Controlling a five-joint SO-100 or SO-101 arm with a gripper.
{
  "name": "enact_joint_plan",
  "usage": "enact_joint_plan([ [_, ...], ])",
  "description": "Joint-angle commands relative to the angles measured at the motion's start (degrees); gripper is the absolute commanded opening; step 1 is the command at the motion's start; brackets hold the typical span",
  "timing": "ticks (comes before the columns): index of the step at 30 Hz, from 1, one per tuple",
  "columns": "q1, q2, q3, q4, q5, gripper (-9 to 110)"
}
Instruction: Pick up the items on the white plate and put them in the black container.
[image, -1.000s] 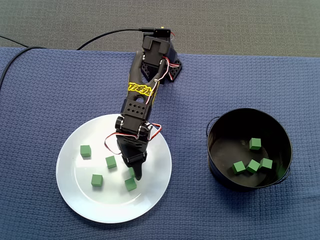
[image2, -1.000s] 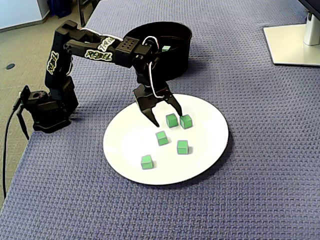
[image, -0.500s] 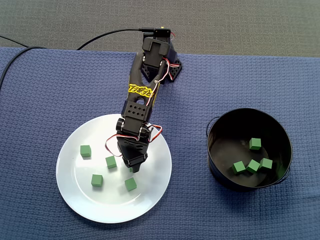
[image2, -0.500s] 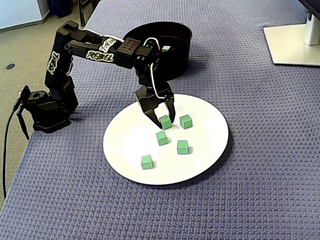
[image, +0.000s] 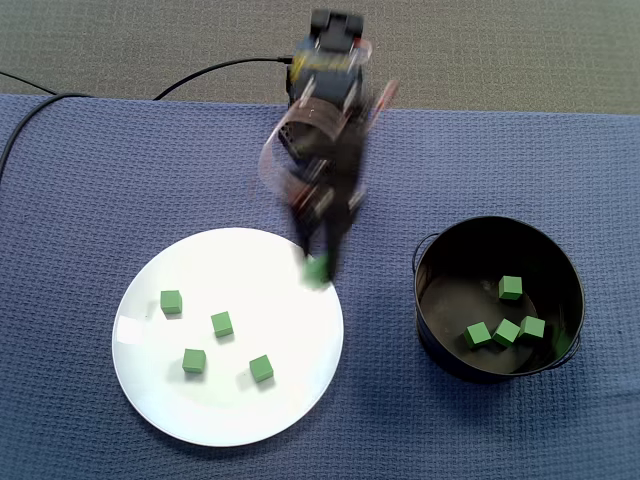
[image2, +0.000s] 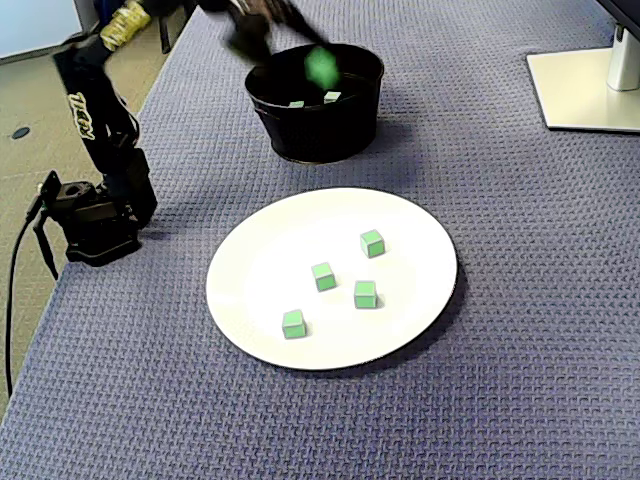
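Observation:
My gripper (image: 322, 262) is raised and motion-blurred in both fixed views, shut on a green cube (image: 318, 271) above the upper right rim of the white plate (image: 230, 405). In a fixed view the cube (image2: 321, 67) hangs in the air by the black container (image2: 315, 128), with the gripper (image2: 308, 52) blurred above and to the left of it. Several green cubes (image: 222, 324) lie loose on the plate (image2: 270, 260). The black container (image: 432, 300) holds several green cubes (image: 507, 332).
The arm's base (image2: 95, 215) sits at the left edge of the blue cloth, with a black cable (image: 205, 72) trailing off. A pale monitor foot (image2: 590, 88) stands at the top right of a fixed view.
The gripper closed on one cube on the plate, lifted it high and is swinging it toward the black container. One cube fewer lies on the plate.

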Motion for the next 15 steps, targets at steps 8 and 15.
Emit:
enact_joint_plan([
  [8, -35.6, 4.6, 14.5, -9.9, -2.6, 0],
  [15, -37.3, -4.9, 35.2, -28.5, -1.7, 0],
])
